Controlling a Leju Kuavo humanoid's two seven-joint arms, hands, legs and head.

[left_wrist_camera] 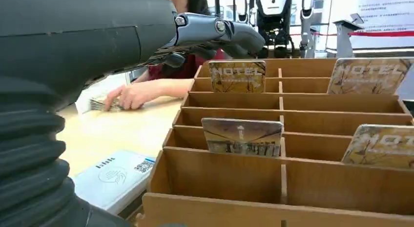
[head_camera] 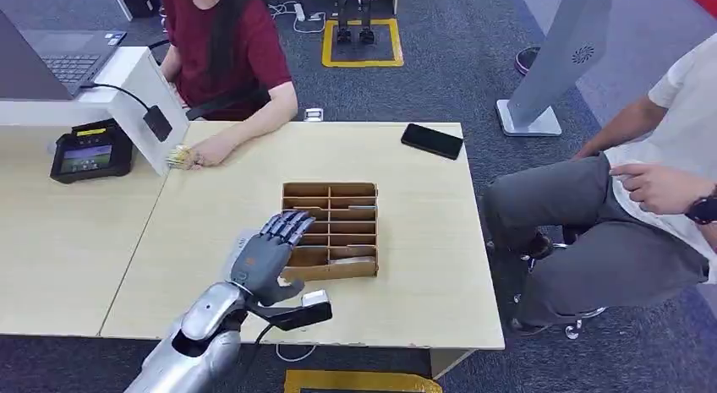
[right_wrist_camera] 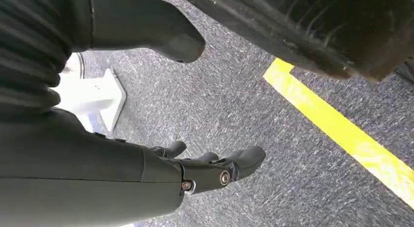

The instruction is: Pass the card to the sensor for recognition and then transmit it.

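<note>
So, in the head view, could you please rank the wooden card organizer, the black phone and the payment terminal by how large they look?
1. Wooden card organizer, clearly largest.
2. Payment terminal.
3. Black phone, smallest, though it lies farther from the camera, so the gap is unsure.

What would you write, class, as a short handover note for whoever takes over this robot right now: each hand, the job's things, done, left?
Left hand: open, holding nothing, over the left edge of the wooden card box.
Right hand: hanging over the carpet, fingers apart, holding nothing.
Hotel cards stand in the box's slots. The white sensor lies on the table beside the box.
Done: no card picked.
Left: grip a card, hold it to the sensor, pass it on.
</note>
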